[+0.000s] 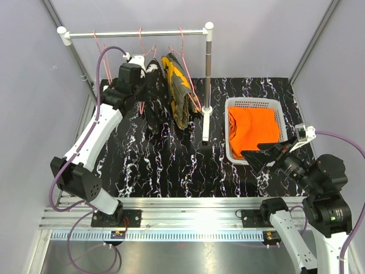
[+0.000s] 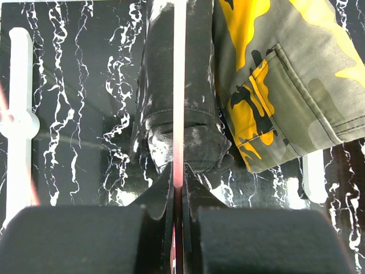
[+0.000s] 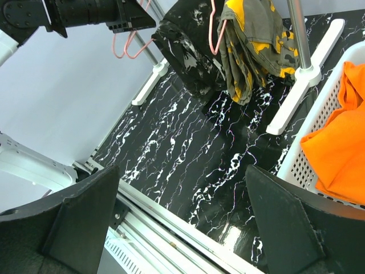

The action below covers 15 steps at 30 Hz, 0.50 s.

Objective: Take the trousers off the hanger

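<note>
Two pairs hang on the rail [image 1: 137,33]: the black speckled trousers [image 1: 154,94] and the camouflage trousers [image 1: 179,91]. We see the orange trousers [image 1: 254,128] lying in the white basket [image 1: 251,103]. Our left gripper [image 2: 178,177] is clenched on the pink hanger [image 2: 179,85] carrying the black pair; our right gripper [image 3: 182,171] gapes, released, near the basket.

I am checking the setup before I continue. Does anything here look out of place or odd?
One thing: the left gripper is shut on a pink hanger wire, not on the black trousers behind it. Nothing else stands out.
</note>
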Available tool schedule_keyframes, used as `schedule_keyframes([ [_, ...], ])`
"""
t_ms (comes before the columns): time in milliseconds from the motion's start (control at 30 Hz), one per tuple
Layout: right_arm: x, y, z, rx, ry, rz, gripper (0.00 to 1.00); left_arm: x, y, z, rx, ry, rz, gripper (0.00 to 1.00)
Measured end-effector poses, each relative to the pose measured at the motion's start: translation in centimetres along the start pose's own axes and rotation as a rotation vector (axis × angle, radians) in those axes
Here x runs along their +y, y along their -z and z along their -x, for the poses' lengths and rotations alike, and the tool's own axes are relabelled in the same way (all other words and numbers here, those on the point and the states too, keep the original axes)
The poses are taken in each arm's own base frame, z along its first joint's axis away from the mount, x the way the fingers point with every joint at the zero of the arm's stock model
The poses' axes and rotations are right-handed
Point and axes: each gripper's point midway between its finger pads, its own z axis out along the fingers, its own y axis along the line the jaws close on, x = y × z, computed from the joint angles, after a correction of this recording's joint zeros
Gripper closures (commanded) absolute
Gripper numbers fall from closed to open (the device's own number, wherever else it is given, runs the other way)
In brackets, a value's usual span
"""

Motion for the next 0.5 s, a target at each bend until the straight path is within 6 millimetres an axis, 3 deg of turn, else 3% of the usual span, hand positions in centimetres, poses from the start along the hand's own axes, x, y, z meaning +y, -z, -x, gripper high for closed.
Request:
schedule_keyframes([
  [333, -0.2, -0.1, -0.4, 0.012, 0.013, 0.005, 0.01, -0.3, 1.2, 1.6, -0.051, 0.062, -0.010, 1.00],
  [500, -0.2, -0.3, -0.7, 0.020, 0.017, 0.015, 0.00, -0.2, 4.2, 3.3, -0.140, 0.102, -0.038, 1.00],
])
